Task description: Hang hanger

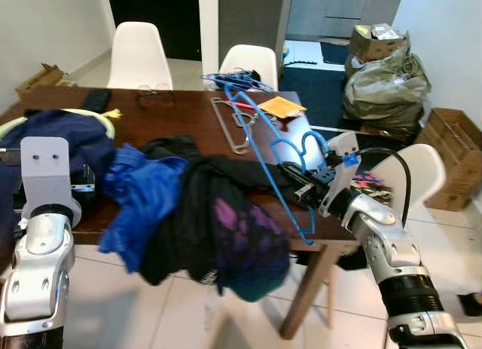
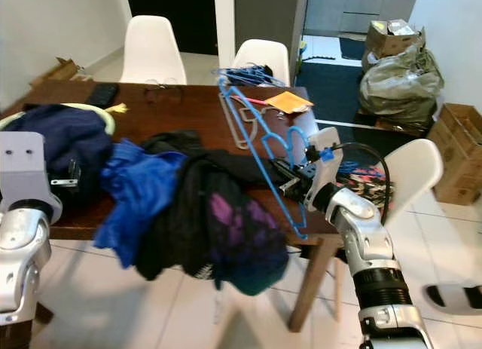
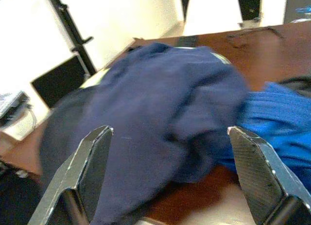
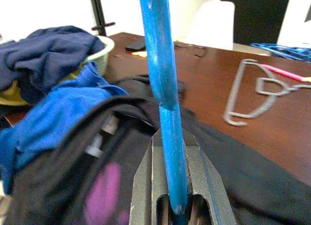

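A blue plastic hanger [image 1: 271, 149] stands tilted above the right end of the brown table [image 1: 188, 115]. My right gripper [image 1: 295, 180] is shut on its shoulder near the hook, and the blue bar [image 4: 165, 98] runs up between the fingers in the right wrist view. Below it lies a black garment with a purple print [image 1: 226, 228], draped over the table's front edge. My left gripper [image 3: 170, 176] is open in front of a navy garment [image 3: 155, 113] at the table's left end, holding nothing.
A blue cloth [image 1: 143, 194] hangs off the front edge. A grey hanger [image 1: 230, 123], an orange paper [image 1: 280, 106] and a heap of blue hangers [image 1: 237, 80] lie further back. White chairs [image 1: 139, 55] stand behind and to the right [image 1: 418, 176]. Boxes [image 1: 452, 157] and bags [image 1: 384, 85] sit at right.
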Tool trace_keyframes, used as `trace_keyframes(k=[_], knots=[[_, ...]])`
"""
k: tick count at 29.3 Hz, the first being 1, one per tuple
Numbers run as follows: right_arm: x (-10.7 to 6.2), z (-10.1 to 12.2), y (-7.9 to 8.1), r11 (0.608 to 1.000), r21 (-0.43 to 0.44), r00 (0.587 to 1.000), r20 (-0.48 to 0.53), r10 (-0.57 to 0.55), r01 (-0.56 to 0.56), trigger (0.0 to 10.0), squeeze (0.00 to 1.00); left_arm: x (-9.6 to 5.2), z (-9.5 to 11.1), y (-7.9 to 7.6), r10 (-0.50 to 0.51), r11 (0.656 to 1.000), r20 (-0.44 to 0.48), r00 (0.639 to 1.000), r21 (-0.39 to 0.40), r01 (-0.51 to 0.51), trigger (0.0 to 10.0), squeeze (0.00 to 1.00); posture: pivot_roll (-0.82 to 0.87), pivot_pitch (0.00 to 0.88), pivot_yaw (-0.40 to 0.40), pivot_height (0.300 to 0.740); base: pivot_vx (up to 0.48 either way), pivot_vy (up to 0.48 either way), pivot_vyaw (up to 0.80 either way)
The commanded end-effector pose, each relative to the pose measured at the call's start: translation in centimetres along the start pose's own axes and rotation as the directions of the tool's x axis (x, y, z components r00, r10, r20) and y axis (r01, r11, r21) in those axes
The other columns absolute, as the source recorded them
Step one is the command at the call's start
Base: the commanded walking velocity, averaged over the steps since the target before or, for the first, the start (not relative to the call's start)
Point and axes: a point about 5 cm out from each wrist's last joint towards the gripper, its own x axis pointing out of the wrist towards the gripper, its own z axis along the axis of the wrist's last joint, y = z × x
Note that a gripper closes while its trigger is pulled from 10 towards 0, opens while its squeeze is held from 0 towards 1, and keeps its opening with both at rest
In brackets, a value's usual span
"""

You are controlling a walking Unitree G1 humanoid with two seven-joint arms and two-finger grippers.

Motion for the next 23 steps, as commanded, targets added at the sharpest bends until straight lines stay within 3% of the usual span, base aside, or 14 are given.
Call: trace_keyframes(k=[1,4,13,23], knots=[[-0.1,0.2,0.0,1.0,-0.007,1.0,0.004,-0.001,0.001,10.0,0.0,-0.2,0.4,-0.8,-0.031,0.999,0.022,0.999,-0.013,0.032,10.0,0.0,0.06,0.0,0.003,0.74,0.0,0.0,0.0],[-0.1,0.2,0.0,1.0,-0.007,1.0,0.004,-0.001,0.001,10.0,0.0,-0.2,0.7,-1.0,-0.042,0.999,0.038,0.998,-0.016,0.043,10.0,0.0,0.06,0.0,0.003,0.74,0.0,0.0,0.0],[0.0,0.3,0.1,1.0,0.002,1.0,0.016,0.005,-0.005,10.0,0.0,0.4,1.8,0.3,-0.008,1.0,0.076,0.997,-0.02,0.009,10.0,0.0,0.07,0.0,0.007,0.74,0.48,0.0,0.0],[0.1,0.4,0.2,1.0,0.006,1.0,0.025,0.007,-0.007,10.0,0.0,0.4,1.7,0.5,0.007,1.0,0.076,0.997,-0.023,-0.006,10.0,0.0,0.07,0.0,0.009,0.74,0.48,0.0,0.0]])
